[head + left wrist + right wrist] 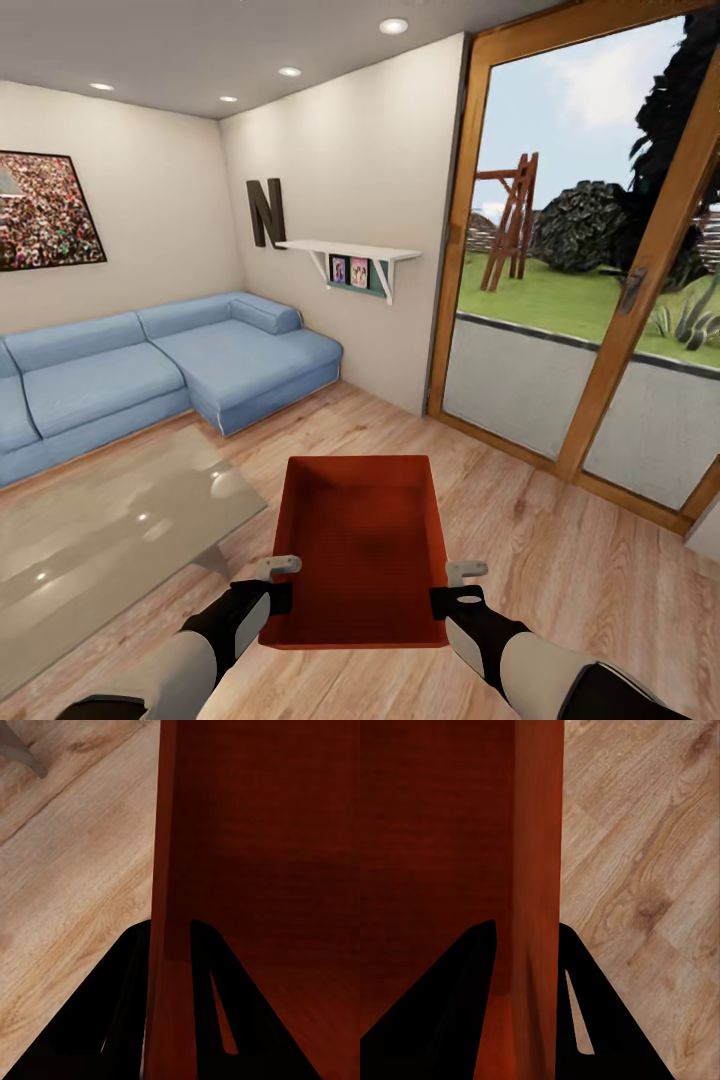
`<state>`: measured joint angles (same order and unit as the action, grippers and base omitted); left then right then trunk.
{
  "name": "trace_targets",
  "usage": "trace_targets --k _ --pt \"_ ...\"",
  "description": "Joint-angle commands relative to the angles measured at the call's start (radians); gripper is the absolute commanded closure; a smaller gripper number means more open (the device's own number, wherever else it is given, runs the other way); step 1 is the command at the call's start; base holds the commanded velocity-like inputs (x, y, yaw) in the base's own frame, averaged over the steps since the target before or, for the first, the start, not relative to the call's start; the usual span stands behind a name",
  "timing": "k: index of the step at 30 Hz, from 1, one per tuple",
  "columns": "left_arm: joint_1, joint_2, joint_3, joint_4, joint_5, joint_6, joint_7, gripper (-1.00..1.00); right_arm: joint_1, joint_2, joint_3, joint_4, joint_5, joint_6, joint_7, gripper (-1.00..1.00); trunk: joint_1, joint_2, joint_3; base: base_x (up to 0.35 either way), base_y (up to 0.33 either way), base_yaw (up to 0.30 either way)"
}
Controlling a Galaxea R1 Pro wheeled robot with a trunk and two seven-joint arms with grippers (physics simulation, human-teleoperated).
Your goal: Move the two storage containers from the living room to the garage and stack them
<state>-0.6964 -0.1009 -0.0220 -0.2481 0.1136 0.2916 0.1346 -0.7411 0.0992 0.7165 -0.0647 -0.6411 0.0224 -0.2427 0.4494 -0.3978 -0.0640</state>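
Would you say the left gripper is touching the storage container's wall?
Touching: in the left wrist view, the left gripper straddles the storage container wall with no gap.

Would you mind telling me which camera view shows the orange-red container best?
The head view: the whole storage container shows, open and empty, held over the wood floor between both grippers. Each wrist view shows just one container wall, pinched between the left gripper or right gripper.

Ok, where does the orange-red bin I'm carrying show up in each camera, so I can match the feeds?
Head view: storage container at lower centre, held between both arms.
Left wrist view: its side wall runs between the jaws, interior beyond.
Right wrist view: its other wall between the jaws.
Shared landmark: wood plank floor.
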Motion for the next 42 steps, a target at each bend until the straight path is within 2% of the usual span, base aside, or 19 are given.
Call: trace_targets --k 1,16,25,42 --pt "0.0 0.001 0.01 0.001 -0.011 0.009 0.016 1.0 -0.001 -0.004 -0.013 -0.002 0.012 -0.023 -0.009 1.0 0.001 -0.002 -0.001 0.0 0.0 0.0" --pt "0.0 0.001 0.01 0.001 -0.011 0.008 0.016 1.0 -0.001 -0.004 -0.012 -0.001 0.012 -0.022 -0.009 1.0 0.001 -0.002 0.023 0.0 0.0 0.0" --pt "0.0 0.001 0.01 -0.002 -0.012 0.008 0.016 1.0 -0.001 -0.004 -0.013 -0.001 0.012 -0.021 -0.009 1.0 0.001 -0.002 0.025 0.0 0.0 0.017" --pt "0.0 0.001 0.008 -0.002 -0.012 0.008 0.016 1.0 -0.001 -0.004 -0.012 -0.002 0.012 -0.021 -0.009 1.0 0.001 -0.002 0.025 0.0 0.0 0.273"
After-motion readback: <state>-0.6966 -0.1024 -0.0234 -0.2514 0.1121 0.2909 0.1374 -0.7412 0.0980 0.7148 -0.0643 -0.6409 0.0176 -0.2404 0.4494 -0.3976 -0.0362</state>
